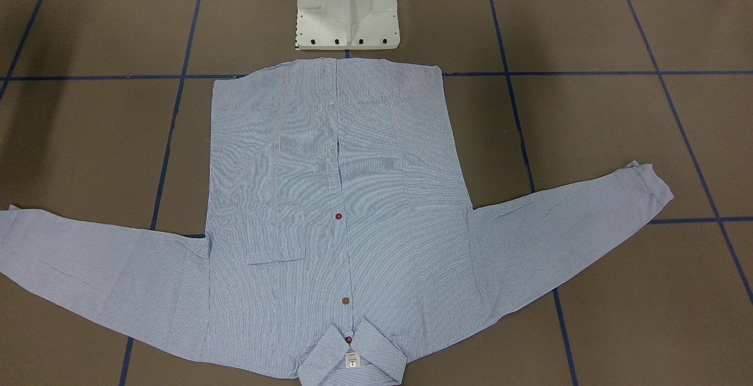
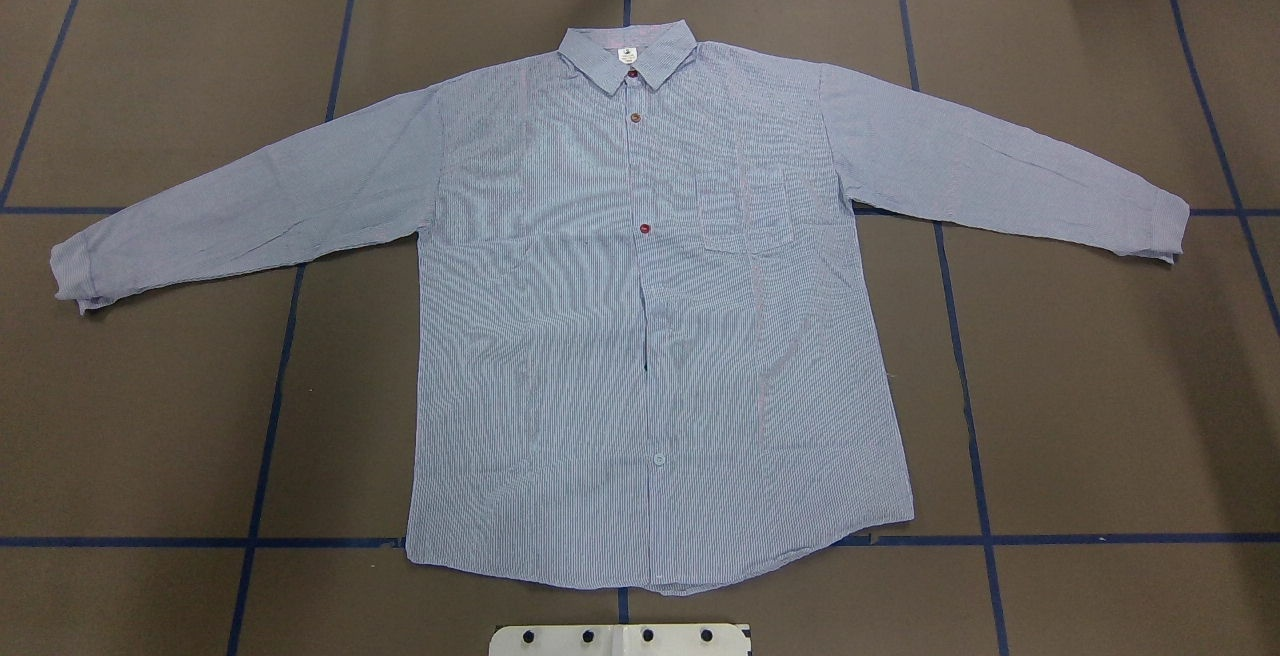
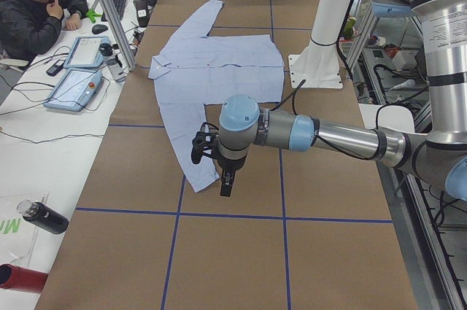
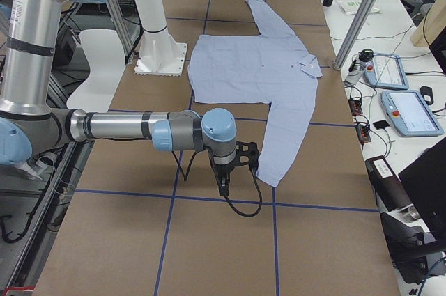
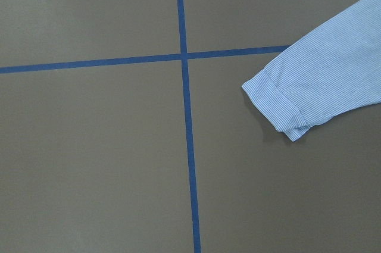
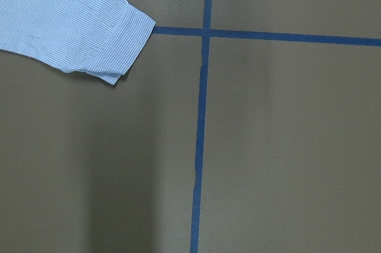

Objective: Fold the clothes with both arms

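Overhead exterior: finely striped light-blue shirt (image 2: 640,336) lies flat on the brown papered bench (image 2: 150,416), hem nearest the white pedestal (image 2: 620,639).
Left arm (image 3: 328,135): above a cuff, well away from the pedestal; cannot tell the jaws' state.
Right arm (image 4: 118,127): likewise.

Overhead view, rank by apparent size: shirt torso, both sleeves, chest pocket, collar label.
1. shirt torso
2. view-left sleeve and view-right sleeve, which look alike, so they are not ranked
3. chest pocket
4. collar label
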Tool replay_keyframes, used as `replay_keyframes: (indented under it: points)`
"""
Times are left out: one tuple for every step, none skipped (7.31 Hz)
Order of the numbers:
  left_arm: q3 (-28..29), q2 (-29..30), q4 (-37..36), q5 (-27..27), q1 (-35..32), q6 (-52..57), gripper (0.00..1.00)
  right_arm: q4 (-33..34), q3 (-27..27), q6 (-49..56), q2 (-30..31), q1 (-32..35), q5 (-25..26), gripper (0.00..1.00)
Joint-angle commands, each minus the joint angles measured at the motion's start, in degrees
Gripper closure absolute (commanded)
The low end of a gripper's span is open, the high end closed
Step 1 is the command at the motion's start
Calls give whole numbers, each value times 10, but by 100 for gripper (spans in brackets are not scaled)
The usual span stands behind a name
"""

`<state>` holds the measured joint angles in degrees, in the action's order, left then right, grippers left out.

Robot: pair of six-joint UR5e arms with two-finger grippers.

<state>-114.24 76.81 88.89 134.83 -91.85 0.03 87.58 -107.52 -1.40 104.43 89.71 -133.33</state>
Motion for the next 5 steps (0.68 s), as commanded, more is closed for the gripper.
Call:
replay_keyframes:
  points:
    - [-9,7,9,3,-3,1,0,-3,-3,5,-6,-5,4,0]
    - [1,24,62,-2,-2,-4,0,-26,-8,-9,-8,-22,4,0]
    - [26,64,109,-4,-2,-6,0,-54,-8,-52,-24,-50,4,0]
    - [38,72,113,-3,1,-7,0,-101,-3,-91,-41,-72,4,1]
    - [39,77,112,-2,2,-7,0,-128,7,-98,-65,-101,6,1]
